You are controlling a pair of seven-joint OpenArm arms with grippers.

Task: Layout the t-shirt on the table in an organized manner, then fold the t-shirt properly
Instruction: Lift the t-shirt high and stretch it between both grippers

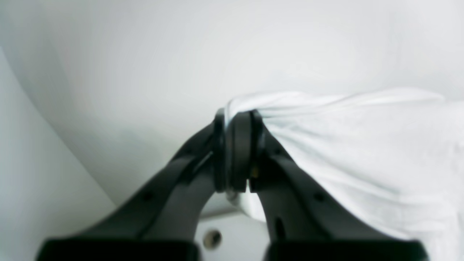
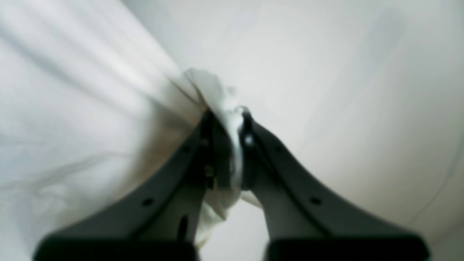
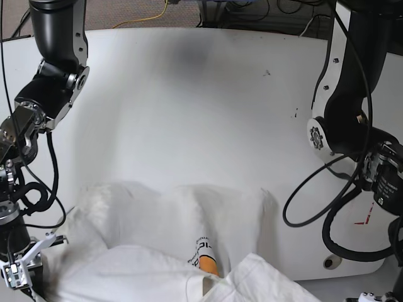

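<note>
Pinching a bunched corner of the t-shirt [image 1: 362, 152], the left gripper [image 1: 237, 152] has its black jaws drawn together on the white cloth, which fans out in taut folds to the right of the fingertips in the left wrist view. Below the jaws in that view a round grey grommet hole [image 1: 212, 238] shows in the table [image 1: 127, 72]. The right gripper [image 2: 226, 148] is likewise closed on the fabric: a crumpled wad of cloth is squeezed between its two dark fingers [image 2: 253, 145] and a loose tail hangs beneath them, while the rest of the shirt stretches away to the left in soft, blurred creases.

From the base view, the t-shirt [image 3: 164, 239] lies rumpled along the near edge of the table [image 3: 189, 94], spread across most of the lower frame, with a raised fold at the front. A slice of orange print [image 3: 208, 261] with small black lettering peeks out between folds near the front centre. Neither gripper's tip can be made out in this view; only the arms' lower links show at the two sides. Near the right arm, a red tape mark [image 3: 362, 221] and a second grommet hole [image 3: 327, 262] sit on the bare tabletop, which runs glossy and white to the far edge, marked by a few small dark specks [image 3: 267, 73].
</note>
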